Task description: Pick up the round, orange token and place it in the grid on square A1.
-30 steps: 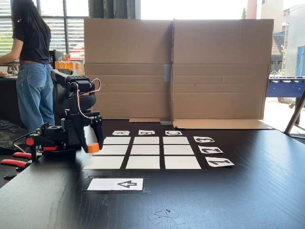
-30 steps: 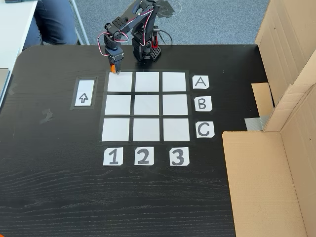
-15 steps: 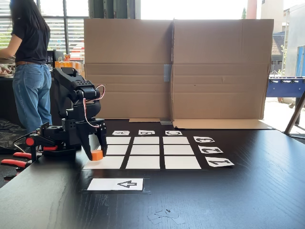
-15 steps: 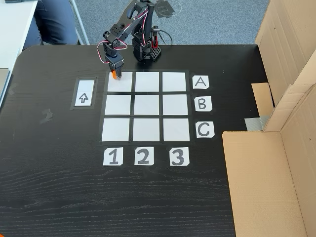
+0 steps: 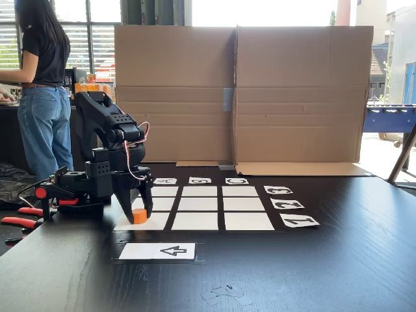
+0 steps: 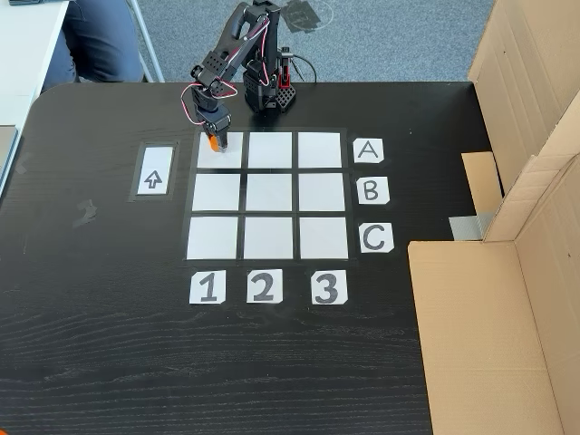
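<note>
The small orange token (image 5: pixel 139 216) sits between the fingers of my black gripper (image 5: pixel 138 218), which is shut on it. The token hangs very low over, or just touches, square A1 (image 5: pixel 159 222), the near-left corner cell of the grid (image 5: pixel 201 205) in this fixed view. In the fixed view from above, the token (image 6: pixel 215 143) shows under the gripper (image 6: pixel 215 145) at the left part of square A1 (image 6: pixel 228 156), the top-left cell of the grid (image 6: pixel 268 192), in line with the "A" card (image 6: pixel 367 150) and the "1" card (image 6: pixel 207 287).
A white card with a black arrow (image 5: pixel 158 251) (image 6: pixel 153 170) lies beside the grid. A tall cardboard wall (image 5: pixel 240 91) (image 6: pixel 517 290) borders the table. Red-handled clamps (image 5: pixel 19 221) hold the arm's base. A person (image 5: pixel 40 84) stands behind the table.
The gripper has carried the token from just off the grid's edge, forward and down, onto square A1. The arm has stretched out further over the grid.
</note>
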Controlling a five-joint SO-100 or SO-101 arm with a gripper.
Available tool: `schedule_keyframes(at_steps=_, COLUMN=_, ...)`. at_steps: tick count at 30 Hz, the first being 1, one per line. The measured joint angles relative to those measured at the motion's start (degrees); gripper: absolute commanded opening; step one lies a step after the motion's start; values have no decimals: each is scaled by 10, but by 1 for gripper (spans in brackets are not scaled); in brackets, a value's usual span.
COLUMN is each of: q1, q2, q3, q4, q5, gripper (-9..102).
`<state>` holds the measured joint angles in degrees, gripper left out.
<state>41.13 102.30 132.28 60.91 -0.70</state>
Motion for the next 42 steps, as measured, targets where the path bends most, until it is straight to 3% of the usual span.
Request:
schedule_keyframes(at_steps=5, q1=-1, q2=-1, q3=0, q4=-5, q5=8, gripper=28)
schedule_keyframes(at_steps=8, q1=-1, q2=-1, q3=0, q4=-5, q5=8, gripper=32)
schedule_keyframes(at_steps=27, q1=82, q2=29, q3=-85, q4=-22, q5=8, gripper=35)
schedule_keyframes(at_steps=42, q1=221, q2=252, q3=-134, q4=9, q5=8, gripper=35)
